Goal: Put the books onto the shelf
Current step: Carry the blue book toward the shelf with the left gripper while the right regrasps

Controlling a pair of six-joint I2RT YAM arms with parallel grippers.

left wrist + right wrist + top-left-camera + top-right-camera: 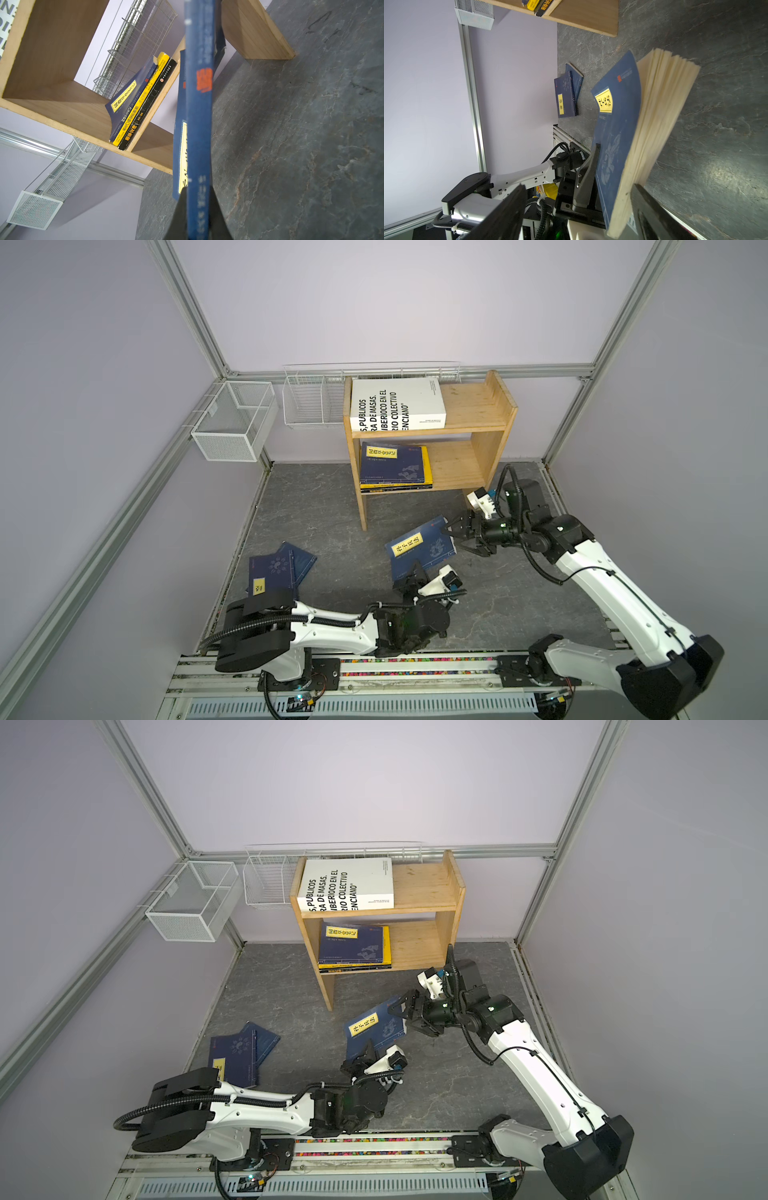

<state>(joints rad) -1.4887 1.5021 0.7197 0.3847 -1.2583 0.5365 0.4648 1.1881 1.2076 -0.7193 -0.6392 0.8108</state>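
Two grippers meet at one navy book (419, 549), tilted up off the table (498, 593): the left gripper (415, 570) pinches its near edge, while the right gripper (453, 536) straddles its far corner with jaws spread. Two other navy books (278, 568) lie at the left, and the shelf (494, 423) carries four books, one of them navy.

Robot lab test cell. Silver aluminium extrusion frame (197, 319) and plain lilac wall panels (395, 302) box it in, well beyond the left gripper (415, 570). Two white-and-black robot arms (324, 626) are bolted to a slotted metal base rail (415, 684) behind that gripper. Grey stone-print floor mat (332, 522) beneath it. White mesh basket (232, 423) clipped to the frame, far to its left.
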